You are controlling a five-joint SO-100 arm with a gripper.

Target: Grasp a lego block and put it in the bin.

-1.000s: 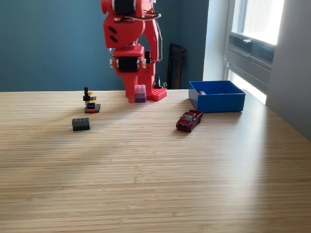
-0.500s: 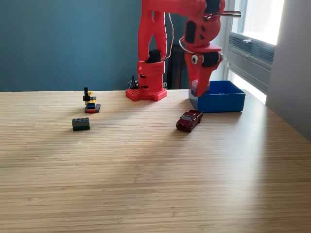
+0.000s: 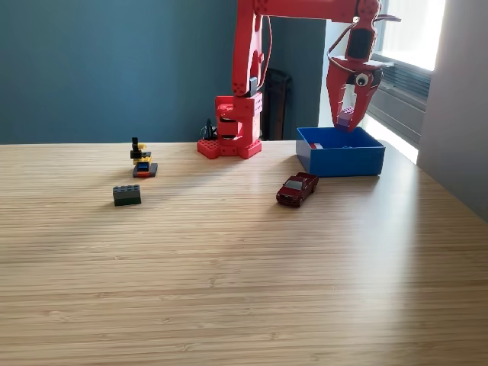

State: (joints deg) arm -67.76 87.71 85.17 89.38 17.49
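A pale wooden table (image 3: 229,290) carries a blue bin (image 3: 340,158) at the exterior view's right, a red toy car (image 3: 297,188) just before it, a dark grey block (image 3: 126,194), a small lego figure (image 3: 142,160) and the arm's base (image 3: 230,146)

The bin (image 3: 341,160) is a shallow rectangular blue plastic box with low walls, standing flat and open-topped on the wooden table toward the exterior view's right, with a small red and white piece lying inside near its back left corner. A pale purple lego block (image 3: 345,117) hangs in the air directly above the bin's interior, clear of its walls, pinched between the jaws of the red gripper (image 3: 348,122) that points downward over it.
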